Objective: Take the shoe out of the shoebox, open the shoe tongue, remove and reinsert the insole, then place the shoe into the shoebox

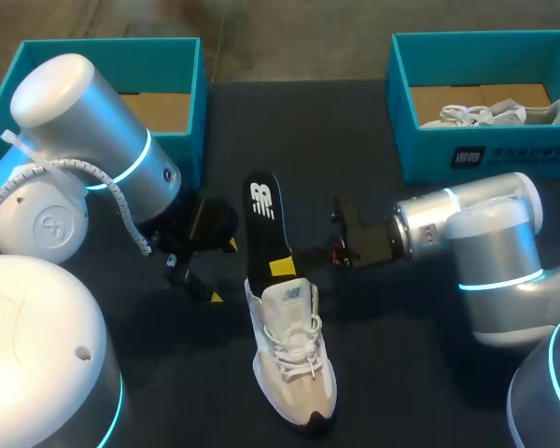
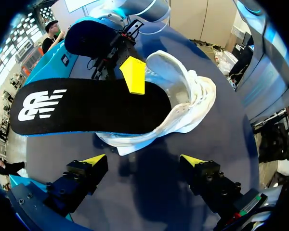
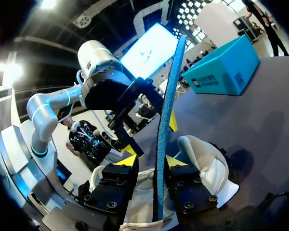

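Observation:
A white sneaker (image 1: 294,364) lies on the dark table, toe toward me. Its black insole (image 1: 264,219), with a white logo, sticks out of the shoe's opening, slanting up and away. My right gripper (image 1: 285,271) straddles the insole just above the shoe. In the right wrist view the insole (image 3: 164,120) stands edge-on between the fingers; it lies against one finger (image 3: 176,162) with a small gap to the other, so the gripper (image 3: 153,161) is open. My left gripper (image 2: 143,161) is wide open and empty, low over the table beside the insole (image 2: 86,106) and sneaker (image 2: 188,101).
A teal shoebox (image 1: 406,112) at the back right holds a second white shoe (image 1: 490,114). Another teal shoebox (image 1: 198,103) stands at the back left, partly hidden behind my left arm. Bare table lies in front of and to the right of the sneaker.

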